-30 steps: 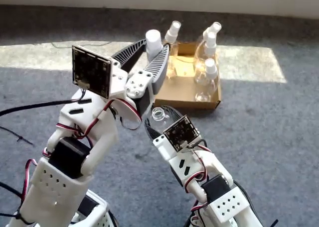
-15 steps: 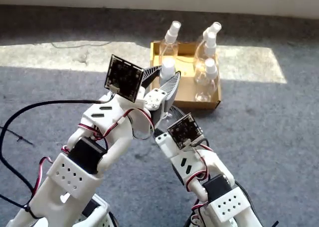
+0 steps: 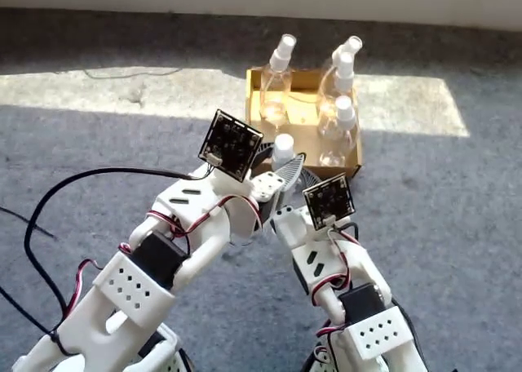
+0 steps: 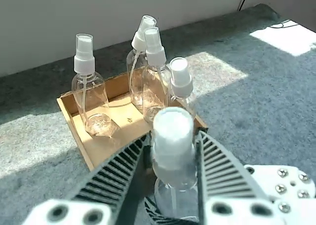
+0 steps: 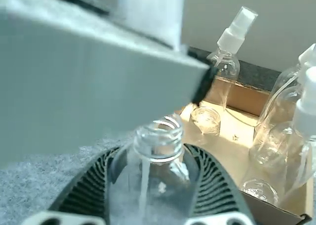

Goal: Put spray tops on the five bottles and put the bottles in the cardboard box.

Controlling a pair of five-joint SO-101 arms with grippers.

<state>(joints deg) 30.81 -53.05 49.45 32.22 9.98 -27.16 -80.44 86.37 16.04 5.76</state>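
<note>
Left gripper is clenched on a white spray top, directly above the open neck of the clear bottle which the right gripper grasps, on the near side of the cardboard box, where four capped bottles stand.

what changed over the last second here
The left end effector, shut on the white plastic spray top, swung down from high near the brown cardboard box to over the clear plastic bottle in the right end effector, which shifted slightly. Both grips and the four topped bottles stayed.
</note>
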